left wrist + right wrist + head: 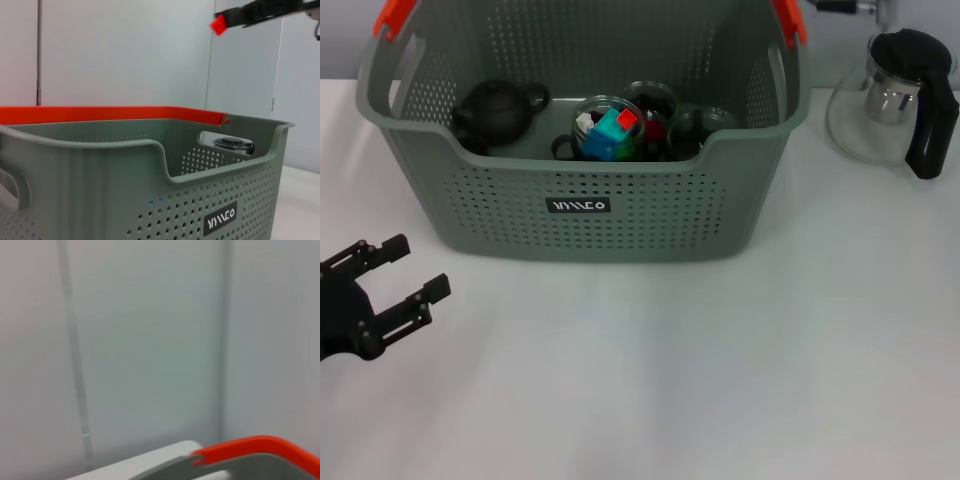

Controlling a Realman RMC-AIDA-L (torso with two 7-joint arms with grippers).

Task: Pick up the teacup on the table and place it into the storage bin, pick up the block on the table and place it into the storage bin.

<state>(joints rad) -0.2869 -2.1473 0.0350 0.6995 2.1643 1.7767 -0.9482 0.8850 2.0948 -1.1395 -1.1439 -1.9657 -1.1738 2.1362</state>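
Head view shows the bin [585, 215] standing at the back of the white surface [720, 360], and inside it a clear teacup [605, 125] holding coloured blocks [612, 132], beside a dark teapot [495, 110] and other dark cups; no cup or block lies loose on the surface, but a red block is still to be placed. The step in hand, as I judge it, is placing the red block: the right tool should bring it to the cup in the bin, keeping off the bin's front wall so the bin is not nudged. That tool sits near the surface's left edge, in front of the bin and apart from it, its fingers spread wide, holding nothing and touching nothing. The right tool shows in the left wrist view, nearly closed and holding the red block; its wrist camera sees only wall and an orange handle [255, 447]. A glass kettle [895, 100] stands right of the bin.
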